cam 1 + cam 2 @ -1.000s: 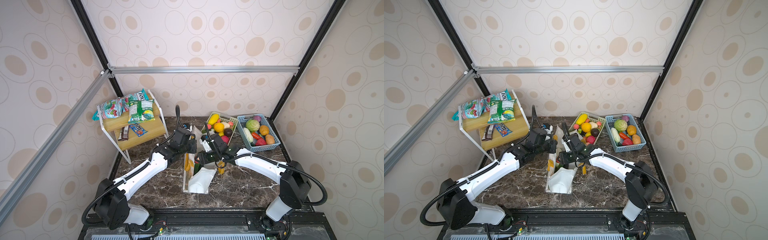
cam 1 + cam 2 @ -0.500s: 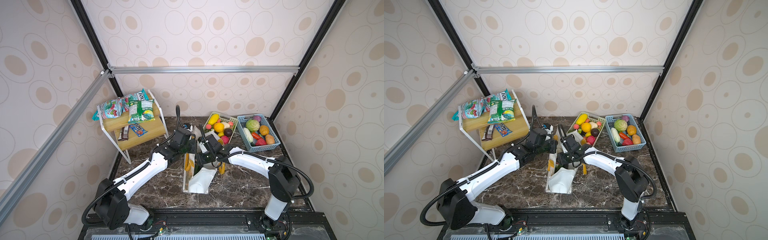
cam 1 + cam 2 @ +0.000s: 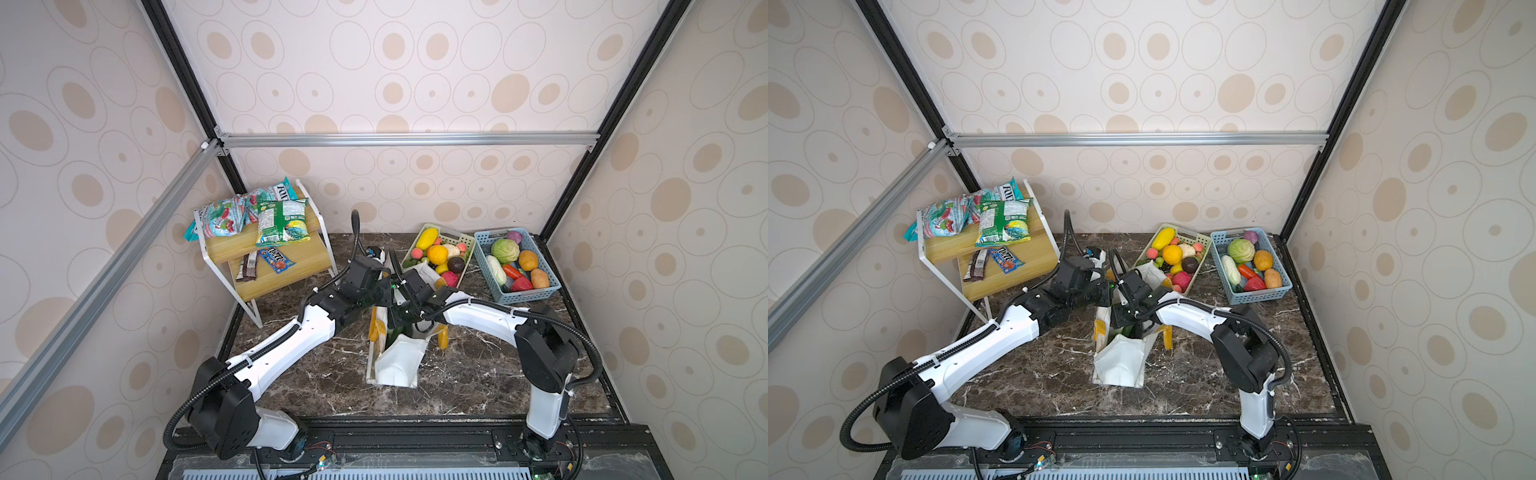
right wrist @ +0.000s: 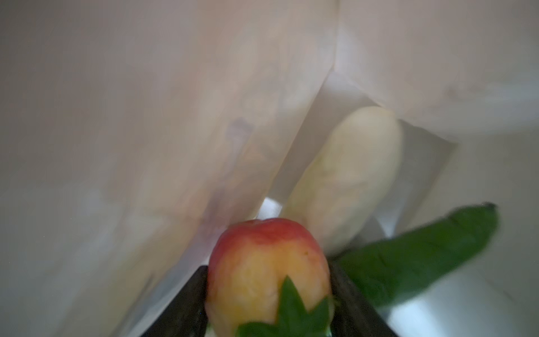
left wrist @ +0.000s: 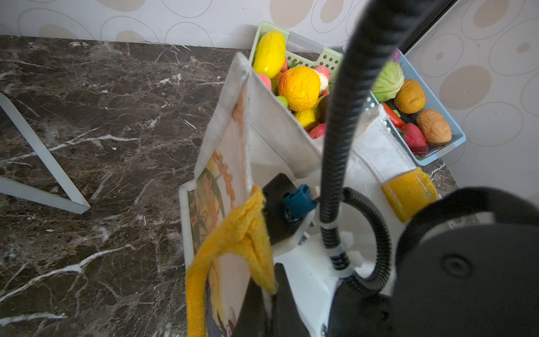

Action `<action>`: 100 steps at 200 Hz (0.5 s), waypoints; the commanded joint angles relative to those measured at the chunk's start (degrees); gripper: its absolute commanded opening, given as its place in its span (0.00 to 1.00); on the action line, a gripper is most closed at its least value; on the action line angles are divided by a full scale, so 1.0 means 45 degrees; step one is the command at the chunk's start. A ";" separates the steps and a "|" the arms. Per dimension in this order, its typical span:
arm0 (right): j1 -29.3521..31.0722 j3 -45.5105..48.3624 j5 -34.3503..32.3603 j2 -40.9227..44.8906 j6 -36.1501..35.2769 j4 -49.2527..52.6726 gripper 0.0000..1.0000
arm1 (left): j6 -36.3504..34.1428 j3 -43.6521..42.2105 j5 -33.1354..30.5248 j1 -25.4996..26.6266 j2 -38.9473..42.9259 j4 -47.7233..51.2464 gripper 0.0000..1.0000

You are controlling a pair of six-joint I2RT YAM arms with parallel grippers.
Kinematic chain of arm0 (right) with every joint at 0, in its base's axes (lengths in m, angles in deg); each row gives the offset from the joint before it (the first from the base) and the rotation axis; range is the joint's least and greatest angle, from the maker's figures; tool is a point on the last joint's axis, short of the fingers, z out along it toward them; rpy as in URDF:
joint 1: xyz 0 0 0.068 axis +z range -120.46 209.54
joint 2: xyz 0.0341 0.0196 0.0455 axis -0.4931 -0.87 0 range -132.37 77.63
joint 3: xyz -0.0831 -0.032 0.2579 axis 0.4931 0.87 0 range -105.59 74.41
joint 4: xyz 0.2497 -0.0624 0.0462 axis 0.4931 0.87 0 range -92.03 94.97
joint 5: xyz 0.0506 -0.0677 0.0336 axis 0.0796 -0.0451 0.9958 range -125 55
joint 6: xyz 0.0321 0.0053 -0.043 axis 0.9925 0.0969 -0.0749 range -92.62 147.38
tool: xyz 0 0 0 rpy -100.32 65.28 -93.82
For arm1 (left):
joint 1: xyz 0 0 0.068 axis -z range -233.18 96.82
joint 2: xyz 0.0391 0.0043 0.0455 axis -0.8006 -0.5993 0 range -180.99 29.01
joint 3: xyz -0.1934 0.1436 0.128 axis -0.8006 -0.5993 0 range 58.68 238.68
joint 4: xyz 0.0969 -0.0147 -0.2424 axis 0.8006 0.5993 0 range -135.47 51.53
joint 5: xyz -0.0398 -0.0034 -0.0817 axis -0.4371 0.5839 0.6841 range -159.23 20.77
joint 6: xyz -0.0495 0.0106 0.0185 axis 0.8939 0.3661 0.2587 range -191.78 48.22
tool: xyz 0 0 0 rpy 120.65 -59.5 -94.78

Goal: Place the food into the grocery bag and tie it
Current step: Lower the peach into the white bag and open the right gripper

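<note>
The left gripper (image 5: 268,303) is clamped tight on the grocery bag (image 3: 399,365) rim beside the yellow handle (image 5: 233,233). The wall looks floppy; grab hems. The right gripper (image 4: 267,271) is inside the bag, jaws part-open, pinching the peach (image 4: 262,251). It's probably light and slick, so hold it mid-body.

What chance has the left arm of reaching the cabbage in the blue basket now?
Likely no: the left gripper is shut on the grocery bag rim, and the bag and right arm lie between it and the cabbage.
</note>
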 commanded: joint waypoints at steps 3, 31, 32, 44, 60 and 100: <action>0.0066 0.0153 -0.0560 -0.0765 0.0080 0.1555 0.64 | 0.0062 0.0643 0.0046 0.0088 0.0363 -0.0600 0.00; 0.0065 0.0143 -0.0560 -0.0748 0.0091 0.1627 0.73 | 0.0041 0.0704 -0.0022 0.0114 0.0296 -0.0528 0.00; 0.0055 0.0149 -0.0570 -0.0740 0.0096 0.1632 0.73 | 0.0041 0.0699 -0.0027 0.0116 0.0298 -0.0531 0.00; 0.0074 0.0223 -0.0616 -0.0556 0.0091 0.1648 0.77 | 0.0041 0.0673 -0.0070 0.0112 0.0299 -0.0535 0.00; 0.0054 0.0230 -0.0700 -0.0246 0.0088 0.1768 0.81 | 0.0041 0.0595 -0.0090 0.0106 0.0338 -0.0553 0.00; 0.0046 0.0348 -0.1205 0.0911 0.0212 0.1944 1.00 | 0.0075 0.0392 -0.0373 0.0101 0.0310 -0.0532 0.00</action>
